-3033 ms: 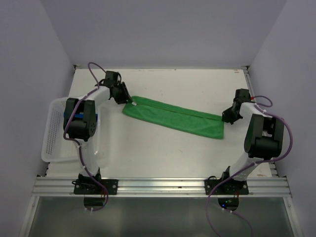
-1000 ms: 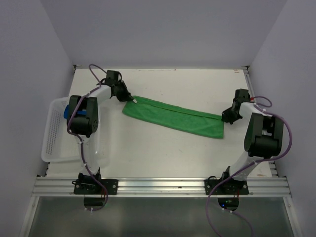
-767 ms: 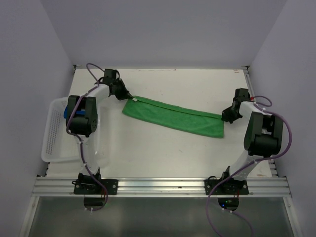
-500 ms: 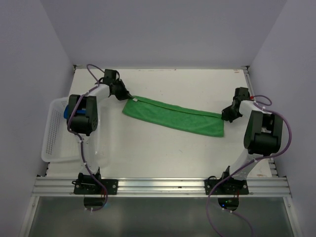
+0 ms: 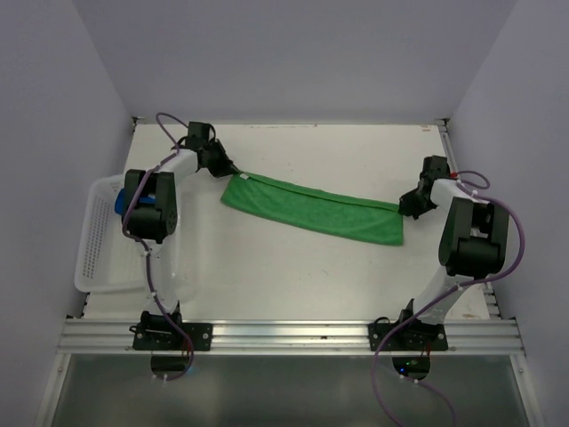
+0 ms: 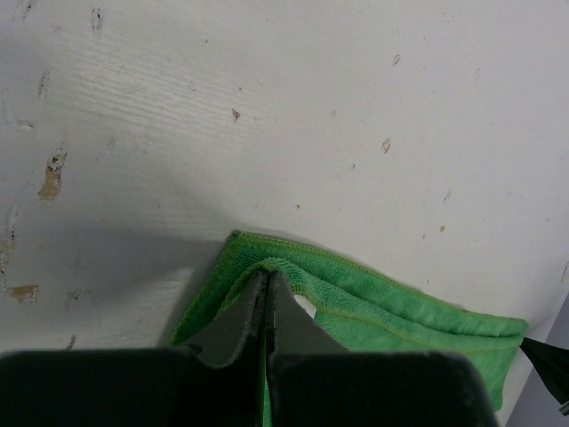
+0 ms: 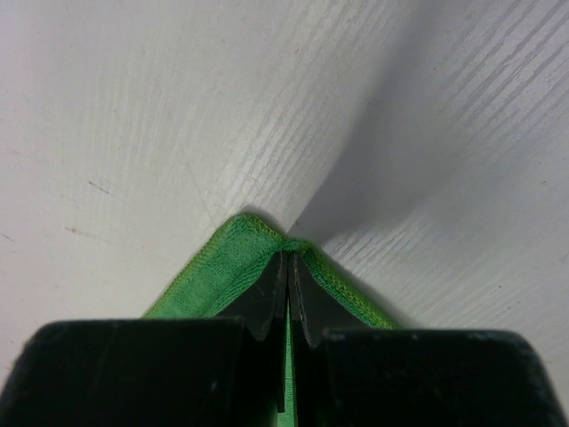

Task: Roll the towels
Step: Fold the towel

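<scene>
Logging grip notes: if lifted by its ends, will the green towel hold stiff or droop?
Probably droops: the towel lies flat and puckers into a peak where the left gripper pinches its corner. Likely light, since the right gripper holds the other end with only a fingertip pinch. Held only at the ends, its middle would likely sag.

Top camera looks down from behind; each wrist camera sits close over one green towel (image 5: 311, 206) end.
</scene>
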You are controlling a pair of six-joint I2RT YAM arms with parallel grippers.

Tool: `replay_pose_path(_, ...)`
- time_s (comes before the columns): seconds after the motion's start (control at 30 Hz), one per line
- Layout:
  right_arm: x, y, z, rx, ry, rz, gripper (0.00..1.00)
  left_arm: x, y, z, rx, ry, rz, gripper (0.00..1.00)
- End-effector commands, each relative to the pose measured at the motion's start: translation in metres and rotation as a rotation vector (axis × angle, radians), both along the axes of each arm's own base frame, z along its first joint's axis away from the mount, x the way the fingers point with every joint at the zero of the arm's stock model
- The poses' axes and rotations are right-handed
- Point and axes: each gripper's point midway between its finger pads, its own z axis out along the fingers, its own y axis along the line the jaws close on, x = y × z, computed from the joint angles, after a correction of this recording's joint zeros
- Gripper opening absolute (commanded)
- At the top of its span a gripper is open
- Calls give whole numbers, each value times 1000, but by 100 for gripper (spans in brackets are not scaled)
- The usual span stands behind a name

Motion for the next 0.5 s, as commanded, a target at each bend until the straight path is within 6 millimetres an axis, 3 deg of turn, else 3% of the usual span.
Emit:
replay_pose_path(0.0,3,-9,0,-10,10,-40,0,14,0,9,-21,-38,5,0)
replay_pose_path(0.47,5,-11,-4,5,22,-54,0,18,2,7,-24,-41,-2,0)
